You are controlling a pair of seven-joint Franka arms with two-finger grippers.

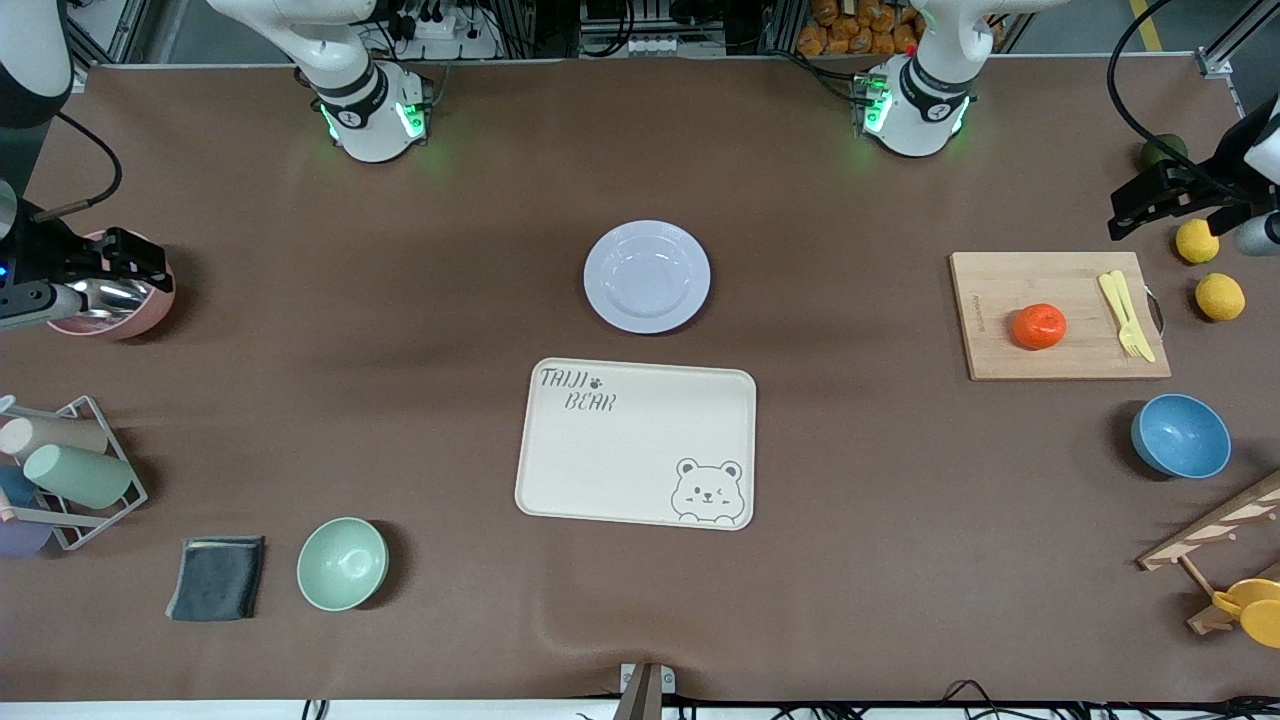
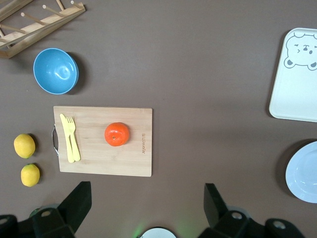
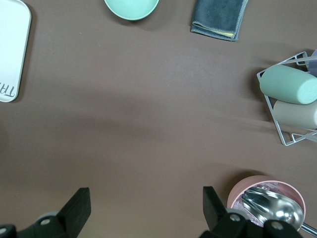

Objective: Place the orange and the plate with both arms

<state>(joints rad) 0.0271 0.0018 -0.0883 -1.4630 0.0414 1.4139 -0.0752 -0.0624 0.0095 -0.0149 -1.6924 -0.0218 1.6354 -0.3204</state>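
The right gripper (image 1: 120, 262) hangs with fingers apart over the pink bowl (image 1: 110, 300) at the right arm's end of the table. The plate (image 1: 647, 276) lies mid-table, just beside the tray (image 1: 637, 442). The orange (image 1: 1039, 326) sits on the cutting board (image 1: 1060, 315), near the left gripper (image 1: 1150, 205), whose fingers are spread wide above the table.

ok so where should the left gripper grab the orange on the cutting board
Probably around its middle, coming straight down. The orange is round and slightly flattened, sitting alone on the cutting board, apart from the yellow fork and knife, so nothing crowds its sides. The left gripper is open, up over the table's left-arm end.
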